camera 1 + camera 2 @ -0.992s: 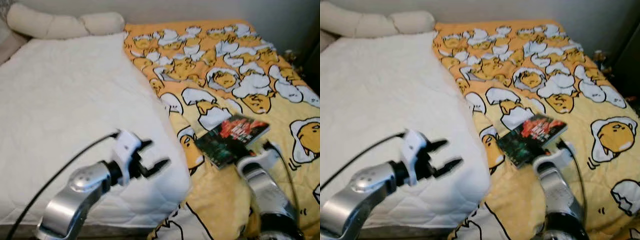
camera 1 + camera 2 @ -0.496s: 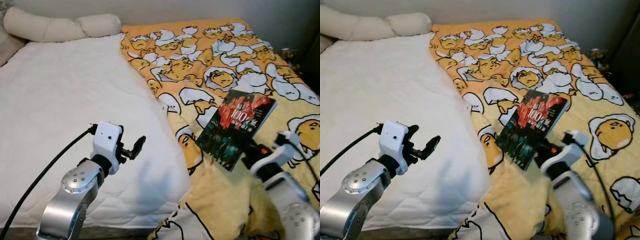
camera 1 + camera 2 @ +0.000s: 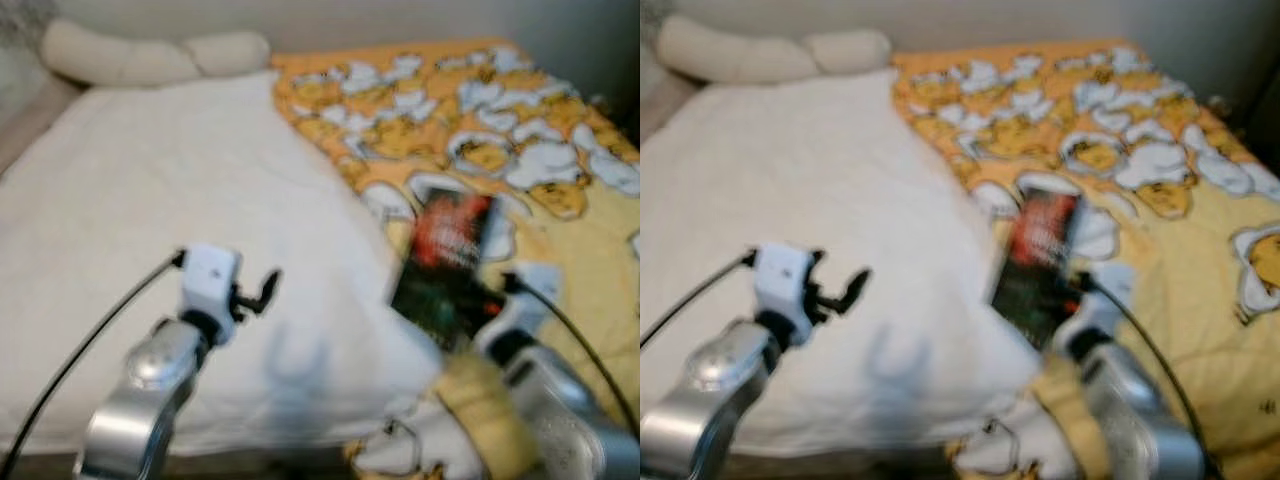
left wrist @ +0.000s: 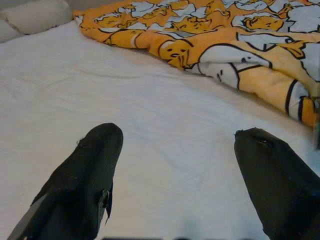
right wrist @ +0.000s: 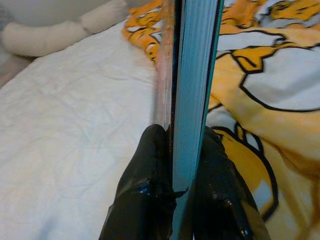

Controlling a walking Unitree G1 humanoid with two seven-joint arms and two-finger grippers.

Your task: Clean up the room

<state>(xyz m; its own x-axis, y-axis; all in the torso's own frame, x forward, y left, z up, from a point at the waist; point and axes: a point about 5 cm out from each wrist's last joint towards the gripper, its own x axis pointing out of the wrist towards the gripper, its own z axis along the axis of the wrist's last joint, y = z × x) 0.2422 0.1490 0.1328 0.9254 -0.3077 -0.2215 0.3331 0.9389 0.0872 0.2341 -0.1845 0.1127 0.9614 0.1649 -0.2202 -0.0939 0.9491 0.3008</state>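
The book [image 3: 445, 262] stands nearly upright in my right gripper [image 5: 186, 150], lifted above the bed where the white quilt [image 3: 150, 200] meets the yellow egg-print blanket [image 3: 560, 200]. In my right wrist view its page edge runs straight up from between my two black fingers [image 5: 145, 185], which are pressed against both covers at its lower end, so I am clamped on it. The dark cover with red print faces my head camera, though that view is blurred. My left gripper [image 4: 180, 170] hangs over the white quilt, fingers spread wide apart with nothing between them. Cream pillows [image 3: 150, 55] lie at the head of the bed.
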